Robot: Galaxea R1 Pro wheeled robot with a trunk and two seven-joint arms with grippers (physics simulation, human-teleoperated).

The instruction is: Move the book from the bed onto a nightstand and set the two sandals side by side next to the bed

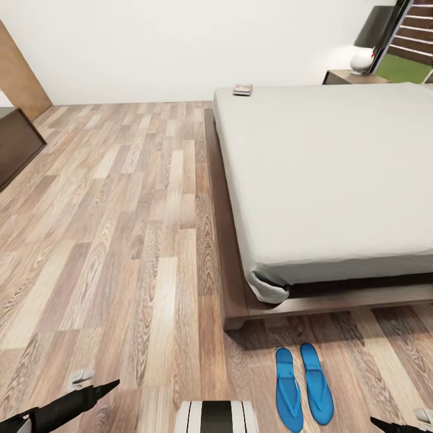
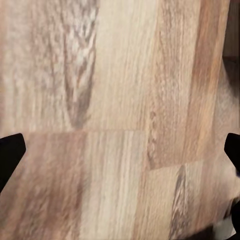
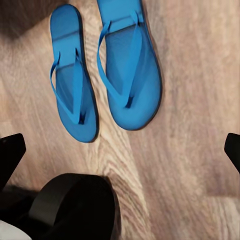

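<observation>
**Sandals look placed, the far book is the risk**

Across the right half of the head view lies the bed [image 1: 337, 174], its grey mattress reaching to the far wall. Behind it, at the upper right, I see the nightstand [image 1: 349, 76] with a lamp [image 1: 370, 36] on it. The wood floor [image 1: 108, 228] takes the whole left side.

At the lower centre-right the two sandals [image 1: 304, 388] lie side by side, close together, just in front of the bed frame's corner. This part of the task looks done to me. My base is very near them, so I judge that turning or rolling forward could push them apart.

The book [image 1: 243, 89] is small, at the far upper corner of the mattress near the wall. It is thin and flat, so I think a grasp from above may slip or only press it into the mattress. The nightstand's top is crowded by the lamp, which I could knock.

My left gripper [image 2: 120, 150] hangs over bare planks with fingers wide apart, holding nothing. My right gripper [image 3: 120, 145] is also spread, empty, above the sandals.
</observation>
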